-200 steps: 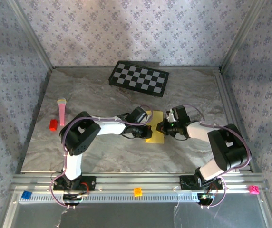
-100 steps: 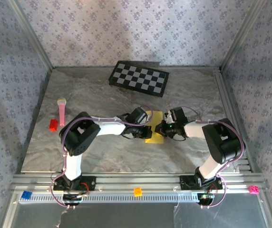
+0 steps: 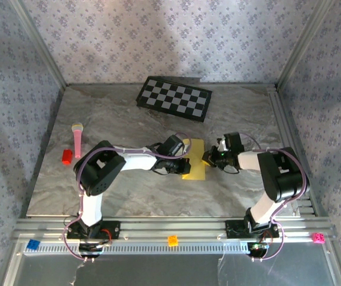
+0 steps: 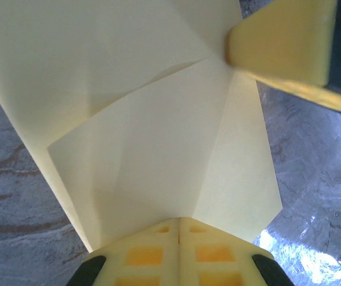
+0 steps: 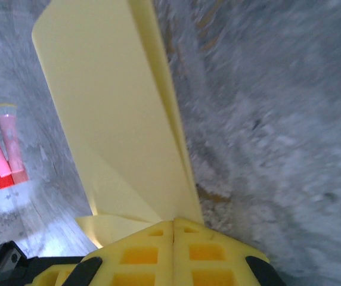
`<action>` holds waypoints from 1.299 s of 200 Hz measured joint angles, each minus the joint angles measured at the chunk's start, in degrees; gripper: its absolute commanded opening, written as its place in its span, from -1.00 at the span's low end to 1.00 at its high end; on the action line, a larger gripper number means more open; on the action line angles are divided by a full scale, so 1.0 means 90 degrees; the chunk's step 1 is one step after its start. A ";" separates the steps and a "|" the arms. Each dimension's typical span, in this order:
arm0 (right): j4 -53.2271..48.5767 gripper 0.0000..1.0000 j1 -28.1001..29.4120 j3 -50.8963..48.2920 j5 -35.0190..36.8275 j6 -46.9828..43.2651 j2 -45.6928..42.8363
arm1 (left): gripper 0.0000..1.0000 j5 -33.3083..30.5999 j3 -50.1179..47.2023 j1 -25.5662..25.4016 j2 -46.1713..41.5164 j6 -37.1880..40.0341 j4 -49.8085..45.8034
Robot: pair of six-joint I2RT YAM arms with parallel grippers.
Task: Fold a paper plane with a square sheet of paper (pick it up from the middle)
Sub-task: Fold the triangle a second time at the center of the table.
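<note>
The square sheet of paper (image 3: 194,159) is yellow and creased into overlapping flaps, and it sits at the middle of the marble table (image 3: 129,190). My left gripper (image 3: 183,164) meets its left edge. In the left wrist view the paper (image 4: 158,137) runs into the closed seam of the left gripper (image 4: 179,220), and a yellow finger (image 4: 281,42) of the other gripper touches its right edge. My right gripper (image 3: 208,158) is at the paper's right edge. In the right wrist view a folded flap (image 5: 117,119) stands up out of the shut right gripper (image 5: 174,221).
A black-and-white checkerboard (image 3: 174,98) lies at the back of the table. A pink marker (image 3: 77,138) and a red block (image 3: 67,156) lie at the left, and the marker (image 5: 6,140) also shows in the right wrist view. Small blue (image 3: 33,244), orange (image 3: 172,240) and pink (image 3: 318,238) blocks sit on the front rail.
The right arm's wrist and forearm have swung to the right and drawn in, while its fingertips stay at the paper's right edge. The left arm and the paper have hardly moved.
</note>
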 measured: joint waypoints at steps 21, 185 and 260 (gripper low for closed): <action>0.0017 -1.00 -0.0121 0.0000 0.0015 0.0024 0.0000 | -1.00 -0.0002 -0.0015 -0.0005 -0.0010 0.0000 0.0012; 0.0272 -1.00 0.0493 -0.0158 -0.0061 0.0097 -0.0007 | -0.96 -0.0024 -0.0032 -0.0029 -0.0124 -0.0002 -0.0202; 0.0357 -1.00 0.0449 -0.0185 -0.0070 0.0097 -0.0002 | -0.89 0.0240 0.0216 -0.0053 -0.0442 -0.0197 -0.0486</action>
